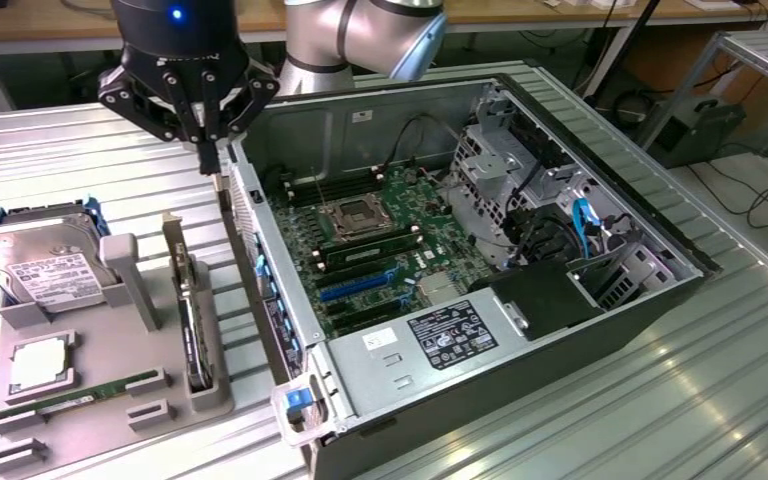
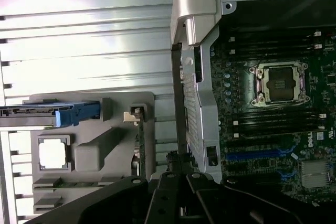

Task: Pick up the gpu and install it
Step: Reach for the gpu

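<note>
The gpu is a thin black card standing on edge in a slot of the grey holder tray, with its silvery bracket strip rising at the far end. In the wrist view the gpu appears edge-on in the tray. My gripper hangs shut and holding nothing above the table, just beyond the tray and beside the open computer case's wall. Its dark fingers show in the wrist view. The motherboard lies exposed, with blue card slots.
On the tray also sit a silver hard drive in a blue caddy, a processor chip and a green memory stick. Cables and a drive cage crowd the case's right. The ribbed metal table surrounds everything.
</note>
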### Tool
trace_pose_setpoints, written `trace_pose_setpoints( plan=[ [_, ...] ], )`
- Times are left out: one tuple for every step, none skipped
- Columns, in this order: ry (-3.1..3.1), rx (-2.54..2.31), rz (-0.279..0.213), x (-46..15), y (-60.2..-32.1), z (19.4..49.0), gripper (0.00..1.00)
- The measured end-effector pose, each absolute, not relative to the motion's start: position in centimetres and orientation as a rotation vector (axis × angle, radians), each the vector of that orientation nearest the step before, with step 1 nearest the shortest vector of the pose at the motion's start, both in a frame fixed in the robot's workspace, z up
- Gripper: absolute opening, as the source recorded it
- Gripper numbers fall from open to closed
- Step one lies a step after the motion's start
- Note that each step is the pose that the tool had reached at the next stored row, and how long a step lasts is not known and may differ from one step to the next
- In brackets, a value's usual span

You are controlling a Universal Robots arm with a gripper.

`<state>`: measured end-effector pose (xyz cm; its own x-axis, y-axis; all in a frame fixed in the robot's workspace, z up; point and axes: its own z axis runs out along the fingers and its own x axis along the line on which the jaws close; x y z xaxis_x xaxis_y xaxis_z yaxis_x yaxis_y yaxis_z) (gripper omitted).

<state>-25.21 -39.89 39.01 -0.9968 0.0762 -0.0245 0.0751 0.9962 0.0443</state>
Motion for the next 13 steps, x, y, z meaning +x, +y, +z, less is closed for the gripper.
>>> trace_pose_setpoints(
  plan=[
    [3.112,0.118,0.068,-25.26,-39.89,39.01,0.11],
    [3.112,0.118,0.068,-25.34,-39.89,39.0,0.11],
    [3.112,0.118,0.068,-25.46,-39.9,38.99,0.11],
    [3.112,0.118,0.068,-25.53,-39.89,38.98,0.11],
    [3.112,0.118,0.068,-25.6,-39.89,38.98,0.11],
    [3.112,0.118,0.068,-25.66,-39.89,38.97,0.11],
    [3.112,0.118,0.068,-25.71,-39.89,38.96,0.11],
    [3.112,0.118,0.068,-25.78,-39.89,38.96,0.11],
    [3.112,0.118,0.068,-25.86,-39.89,38.95,0.11],
    [3.112,0.118,0.068,-25.97,-39.89,38.94,0.11],
    [3.112,0.118,0.068,-26.04,-39.89,38.93,0.11],
    [3.112,0.118,0.068,-26.08,-39.89,38.92,0.11],
    [3.112,0.118,0.068,-26.08,-39.89,38.92,0.11]
  ],
)
